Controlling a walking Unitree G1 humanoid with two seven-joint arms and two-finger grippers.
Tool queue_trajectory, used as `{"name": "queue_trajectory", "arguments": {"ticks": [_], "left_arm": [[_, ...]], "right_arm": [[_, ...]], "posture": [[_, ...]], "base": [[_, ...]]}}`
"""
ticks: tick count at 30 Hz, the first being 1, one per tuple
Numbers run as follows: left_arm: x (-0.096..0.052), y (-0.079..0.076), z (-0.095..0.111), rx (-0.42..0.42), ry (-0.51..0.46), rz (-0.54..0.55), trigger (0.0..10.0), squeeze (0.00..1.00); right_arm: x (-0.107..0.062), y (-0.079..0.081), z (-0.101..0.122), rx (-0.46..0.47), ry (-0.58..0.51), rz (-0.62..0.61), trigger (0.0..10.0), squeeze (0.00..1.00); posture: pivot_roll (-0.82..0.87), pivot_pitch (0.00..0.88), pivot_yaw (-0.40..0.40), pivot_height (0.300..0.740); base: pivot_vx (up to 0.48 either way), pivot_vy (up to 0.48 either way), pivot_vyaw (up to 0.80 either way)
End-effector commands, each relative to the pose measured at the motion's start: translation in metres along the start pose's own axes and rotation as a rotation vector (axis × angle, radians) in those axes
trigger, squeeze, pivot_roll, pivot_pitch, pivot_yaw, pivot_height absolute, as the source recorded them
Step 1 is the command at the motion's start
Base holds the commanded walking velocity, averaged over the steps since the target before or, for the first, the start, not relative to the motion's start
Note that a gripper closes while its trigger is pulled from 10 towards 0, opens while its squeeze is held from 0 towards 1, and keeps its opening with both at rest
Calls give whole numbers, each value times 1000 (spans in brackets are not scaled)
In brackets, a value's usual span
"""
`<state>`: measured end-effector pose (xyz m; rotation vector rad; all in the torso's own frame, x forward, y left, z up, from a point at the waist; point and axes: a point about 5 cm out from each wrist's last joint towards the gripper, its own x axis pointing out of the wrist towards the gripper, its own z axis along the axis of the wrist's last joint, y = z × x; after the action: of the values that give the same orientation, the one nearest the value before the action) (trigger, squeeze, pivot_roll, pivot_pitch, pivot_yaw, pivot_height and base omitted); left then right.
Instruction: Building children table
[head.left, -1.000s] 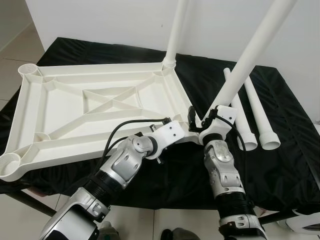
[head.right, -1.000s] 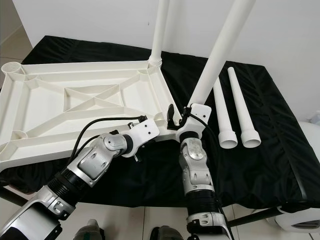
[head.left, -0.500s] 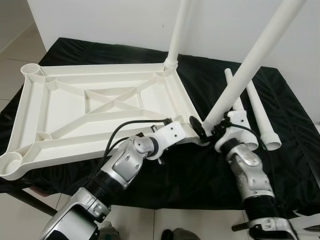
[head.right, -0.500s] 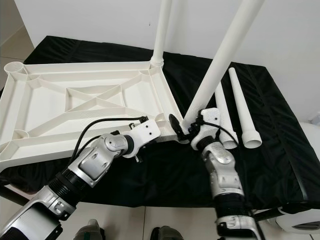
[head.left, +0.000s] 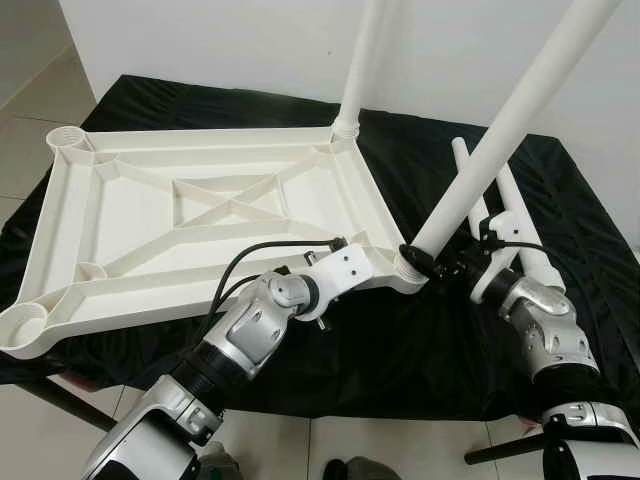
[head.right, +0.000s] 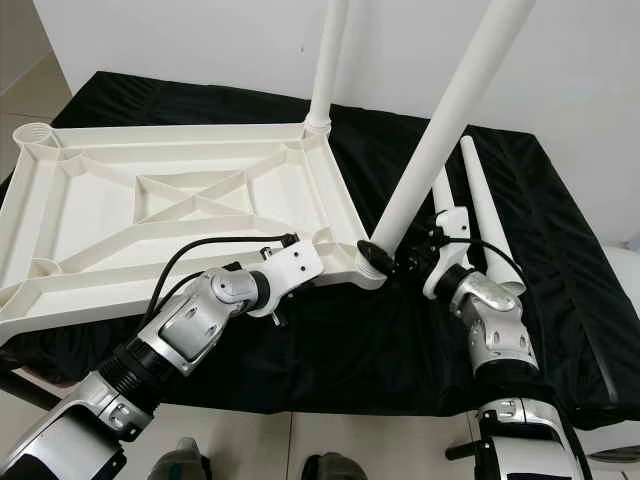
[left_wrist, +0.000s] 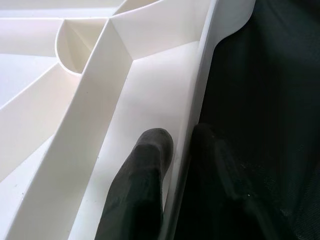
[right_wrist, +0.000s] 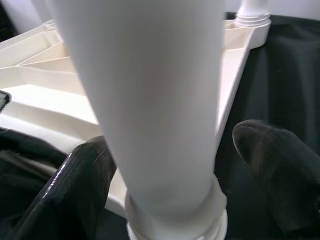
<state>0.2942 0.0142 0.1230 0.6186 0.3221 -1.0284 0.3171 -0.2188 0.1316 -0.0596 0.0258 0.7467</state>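
tabletop (head.left: 200, 215) upside down on black-covered surface (head.left: 560, 200) | left claw (left_wrist: 175, 150) pinches its near rim | right claw (right_wrist: 170, 165) spread around tilted leg (head.left: 500, 140) at near-right corner socket, touch unclear | 1 leg (head.left: 362, 60) upright, 2 spare legs (head.right: 478, 205) beside | no writing legible

We're looking at a plain indoor room, home-like but hard to pin down: pale floor tiles (head.left: 25, 120) are showing at the left, a bare white wall (head.left: 220, 40) is running behind, and a black cloth (head.left: 560, 230) is draping over a low table on dark metal legs (head.left: 60, 400).
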Motion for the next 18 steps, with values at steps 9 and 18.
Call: {"name": "queue_trajectory", "arguments": {"ticks": [9, 18], "left_arm": [[4, -10, 10, 32, -35, -82, 10000, 0], [5, -13, 12, 41, -42, -92, 10000, 0]], "right_arm": [[4, -8, -2, -24, 0, 12, 10000, 0], [7, -10, -10, -4, 6, -37, 4431, 0]], "posture": [[34, 0, -68, 740], [34, 0, -68, 740]], "base": [[0, 0, 0], [0, 0, 0]]}}
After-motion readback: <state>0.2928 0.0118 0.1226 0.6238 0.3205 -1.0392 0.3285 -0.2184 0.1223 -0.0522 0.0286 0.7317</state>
